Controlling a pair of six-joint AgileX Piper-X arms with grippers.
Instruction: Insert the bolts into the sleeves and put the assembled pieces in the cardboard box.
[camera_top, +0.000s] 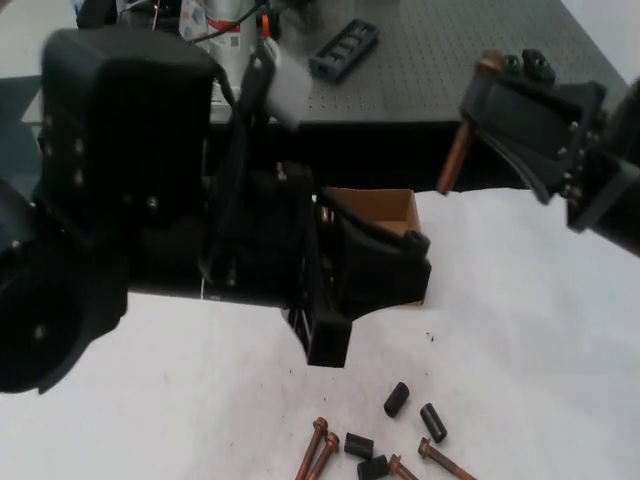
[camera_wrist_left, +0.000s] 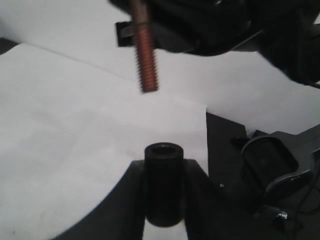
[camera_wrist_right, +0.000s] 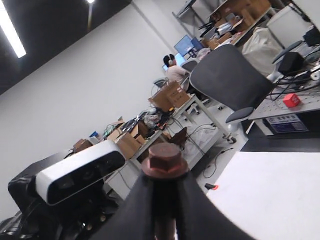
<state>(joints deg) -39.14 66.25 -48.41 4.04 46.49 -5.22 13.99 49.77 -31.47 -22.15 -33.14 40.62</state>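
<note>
**Bolt tip lined up w/ sleeve mouth, not in yet**

We see the black sleeve (camera_wrist_left: 164, 182) clamped in the left claw (camera_wrist_left: 164, 172), one finger on each side of its barrel. Its open bore faces the bolt, and its long axis runs approx. in line w/ the bolt's.

The copper-coloured bolt (camera_wrist_left: 144, 50) is held in the right claw (camera_wrist_right: 162, 187). The fingers are closed on the shank just under the hex head, and the head sits proud of the fingertips in the right wrist view. The threaded end points at the sleeve's mouth. There's a clear gap between tip and bore, so no contact. The tip looks a touch off the bore's centre.

In the high view the bolt (camera_top: 455, 150) hangs in the air above the counter (camera_top: 520, 330). It's slanted, head up at the claw, threads down and toward the other arm.

The cardboard box (camera_top: 385, 205) stands on the white-covered counter, partly hidden behind the left arm. We can't tell what's in it.

At the near edge of the counter lie loose bolts (camera_top: 318, 450) and loose sleeves (camera_top: 396, 399). They're on their sides at mixed angles, close together, well apart from the box.
</note>
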